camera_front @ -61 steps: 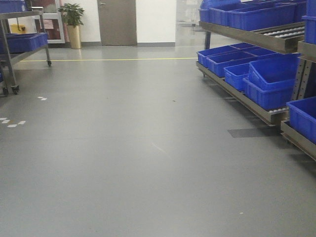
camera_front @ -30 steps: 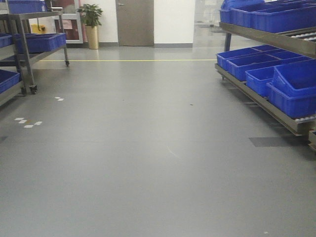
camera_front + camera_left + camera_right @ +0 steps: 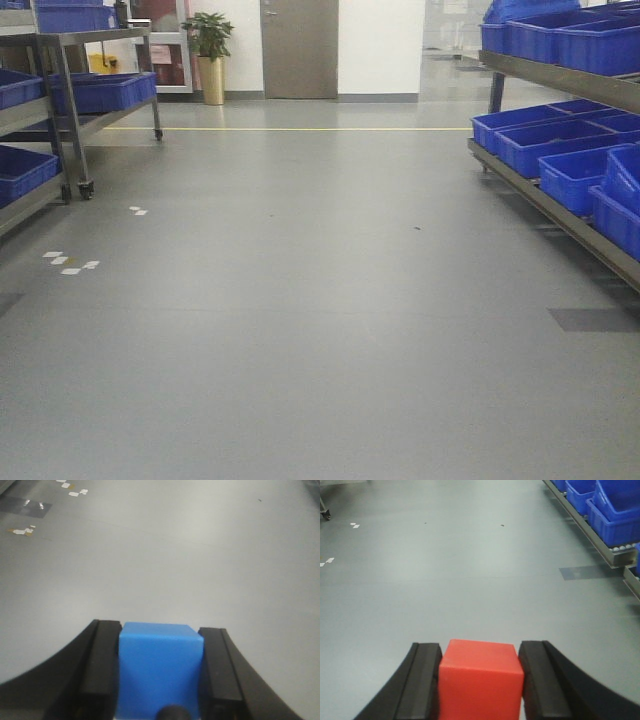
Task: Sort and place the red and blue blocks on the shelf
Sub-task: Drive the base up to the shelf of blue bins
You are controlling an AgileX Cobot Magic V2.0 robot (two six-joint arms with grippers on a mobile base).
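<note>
Found left gripper (image 3: 160, 636) clamped on blue block (image 3: 160, 672), black fingers (image 3: 102, 665) pressed to both side faces. Saw grey floor (image 3: 165, 555) beyond it. Found right gripper (image 3: 481, 647) clamped on red block (image 3: 481, 682) likewise. Noted shelf (image 3: 560, 78) along right edge of floor in front view: steel rails, blue bins (image 3: 545, 140) in rows on two tiers. Saw it well apart from red block in right wrist view. Logged wheeled steel cart (image 3: 90, 38) with more bins at left edge, white tape marks (image 3: 70, 263) on floor near it. Noted yellow line (image 3: 290, 128), door (image 3: 298, 48) and potted plant (image 3: 208, 35) at far end.
</note>
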